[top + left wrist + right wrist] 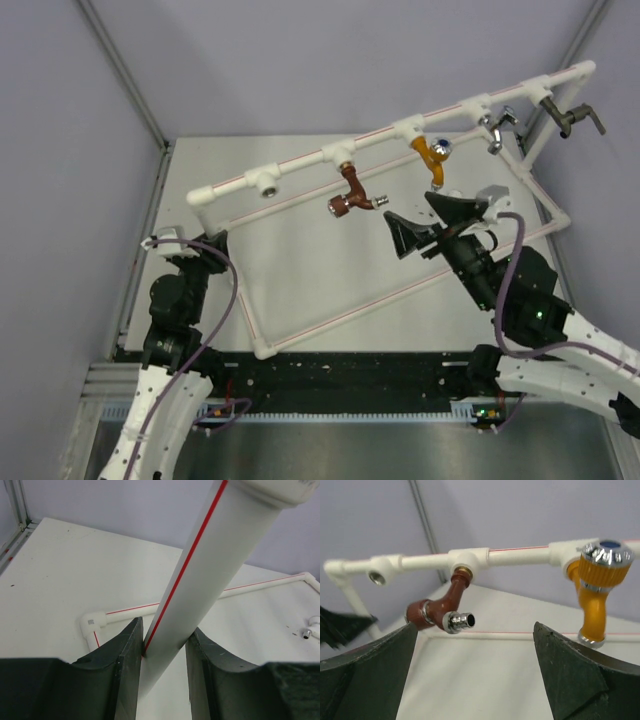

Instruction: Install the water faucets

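A reddish-brown faucet (350, 192) with a silver tip (461, 621) hangs screwed into a tee of the white pipe frame (300, 165). My right gripper (425, 222) sits just right of it, open wide, with nothing between its fingers; in the right wrist view the gripper (475, 627) faces the brown faucet (437, 607), apart from it. My left gripper (205, 243) is shut on the frame's slanted left pipe (200, 575), and in the left wrist view the gripper (165, 630) has that pipe between both fingers. A small white tap (310, 631) with a metal end lies on the table.
A yellow faucet (432, 155), a silver one (500, 125) and a dark grey one (575, 118) hang from tees further right on the rail. An empty tee socket (266, 183) sits left of the brown faucet. Grey walls enclose the white table (300, 270).
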